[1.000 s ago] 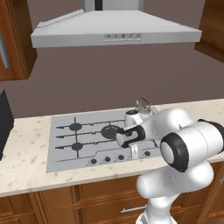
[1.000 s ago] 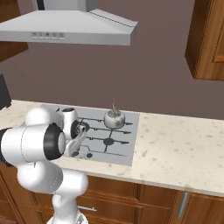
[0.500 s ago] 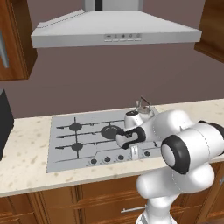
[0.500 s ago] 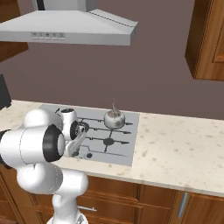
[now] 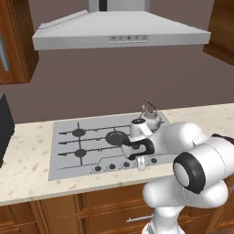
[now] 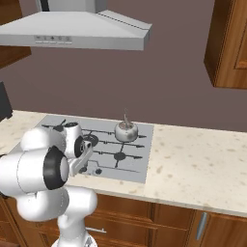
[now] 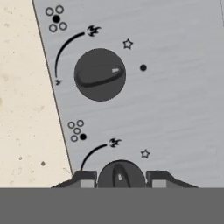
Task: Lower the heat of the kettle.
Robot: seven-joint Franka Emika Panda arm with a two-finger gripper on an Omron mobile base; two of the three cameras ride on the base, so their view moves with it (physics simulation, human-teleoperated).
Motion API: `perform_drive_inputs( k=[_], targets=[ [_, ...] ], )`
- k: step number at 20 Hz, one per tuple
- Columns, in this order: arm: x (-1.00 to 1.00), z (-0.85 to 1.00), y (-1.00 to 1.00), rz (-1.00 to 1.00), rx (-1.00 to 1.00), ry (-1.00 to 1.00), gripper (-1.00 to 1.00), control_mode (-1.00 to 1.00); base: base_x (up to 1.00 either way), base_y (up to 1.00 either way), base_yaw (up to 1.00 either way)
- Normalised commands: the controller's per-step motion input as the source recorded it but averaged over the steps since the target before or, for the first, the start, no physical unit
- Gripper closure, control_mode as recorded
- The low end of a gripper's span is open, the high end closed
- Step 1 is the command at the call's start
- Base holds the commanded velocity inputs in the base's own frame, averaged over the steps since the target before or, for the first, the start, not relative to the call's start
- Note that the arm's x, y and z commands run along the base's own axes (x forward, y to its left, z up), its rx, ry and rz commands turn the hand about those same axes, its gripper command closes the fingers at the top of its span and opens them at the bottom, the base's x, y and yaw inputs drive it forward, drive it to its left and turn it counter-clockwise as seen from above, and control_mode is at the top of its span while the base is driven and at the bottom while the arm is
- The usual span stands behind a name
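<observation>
The kettle (image 5: pixel 151 118) (image 6: pixel 126 130), small, silver and with a thin arched handle, stands on the back right burner of the steel cooktop (image 5: pixel 64 153) (image 6: pixel 142 161). My gripper (image 7: pixel 121 178) (image 5: pixel 140 163) is down at the cooktop's front edge, well in front of the kettle. It is shut on a round black stove knob (image 7: pixel 121 174); a finger tip presses each side of the knob. A second black knob (image 7: pixel 99 74) sits free just beyond it, with flame and star marks around it.
More knobs (image 5: pixel 112 166) run along the cooktop's front strip to the left of my hand. A range hood (image 5: pixel 123 34) hangs overhead. A dark appliance (image 5: pixel 4 125) stands on the speckled counter (image 6: pixel 202 164) at far left. Wooden cabinets sit below.
</observation>
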Motion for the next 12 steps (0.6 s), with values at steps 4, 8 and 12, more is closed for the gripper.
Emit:
perform_drive_inputs(
  k=[4, 8, 12],
  targets=[
    [-0.35, -0.11, -0.01, 0.0, 0.0, -0.07, 1.0, -1.0, 0.0, 0.0, 0.0],
    [-0.05, -0.09, 0.0, 0.0, 0.0, 0.03, 1.0, -1.0, 0.0, 0.0, 0.0],
    [0.09, -0.02, 0.0, 0.0, 0.0, 0.16, 1.0, -1.0, 0.0, 0.0, 0.0]
  ],
)
